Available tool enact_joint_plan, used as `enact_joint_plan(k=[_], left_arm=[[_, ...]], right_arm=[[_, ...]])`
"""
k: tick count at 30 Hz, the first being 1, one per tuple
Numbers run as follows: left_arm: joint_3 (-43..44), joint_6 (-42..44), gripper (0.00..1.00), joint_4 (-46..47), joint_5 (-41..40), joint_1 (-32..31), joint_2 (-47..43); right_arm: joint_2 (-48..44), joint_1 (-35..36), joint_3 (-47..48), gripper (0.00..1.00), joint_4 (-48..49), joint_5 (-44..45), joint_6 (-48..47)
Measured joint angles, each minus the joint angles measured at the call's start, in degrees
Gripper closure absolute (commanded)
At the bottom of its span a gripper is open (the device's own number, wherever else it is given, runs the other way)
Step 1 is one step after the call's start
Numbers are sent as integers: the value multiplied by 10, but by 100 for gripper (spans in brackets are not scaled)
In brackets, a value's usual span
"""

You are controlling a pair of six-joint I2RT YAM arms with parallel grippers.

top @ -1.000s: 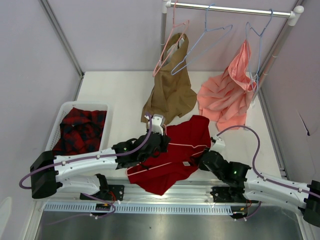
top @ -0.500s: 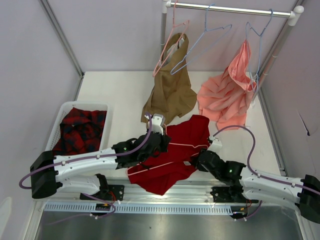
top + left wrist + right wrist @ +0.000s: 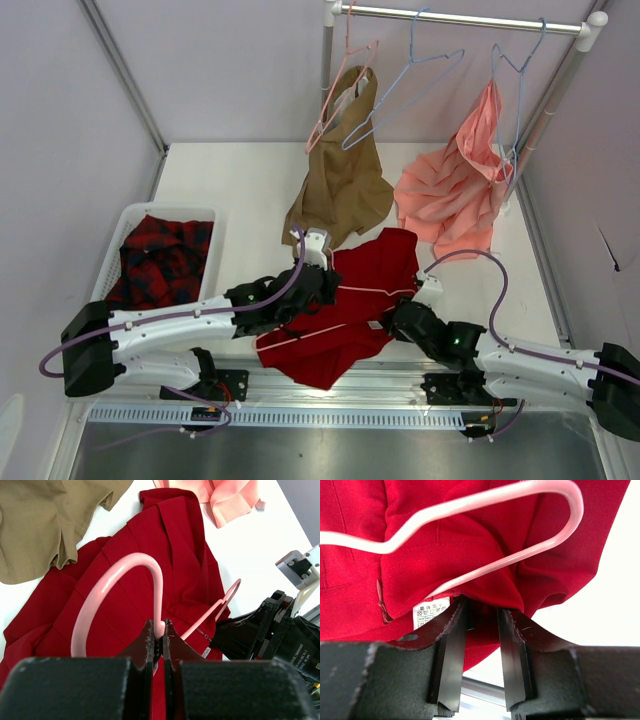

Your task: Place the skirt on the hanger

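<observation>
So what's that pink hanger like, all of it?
The hanger is thin, smooth and pale pink, maybe plastic, with a big curved hook. The left gripper pinches it shut just below the hook. Its arms lie against the red skirt, one rounded corner showing right by the right gripper.

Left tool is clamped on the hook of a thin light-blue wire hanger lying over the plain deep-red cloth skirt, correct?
No, wrong colour: the left tool is clamped on the hook of a thin pale-pink wire hanger lying over the plain deep-red cloth skirt. The left wrist view shows it.
</observation>
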Motion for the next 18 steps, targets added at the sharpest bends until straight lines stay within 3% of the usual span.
enact_joint_plan(k=[11,18], left_arm=[[0,0,100,0,0,0,4],[0,0,100,0,0,0,6]], right_arm=[[24,1,-2,73,28,23,0],[20,1,-14,89,42,31,0]])
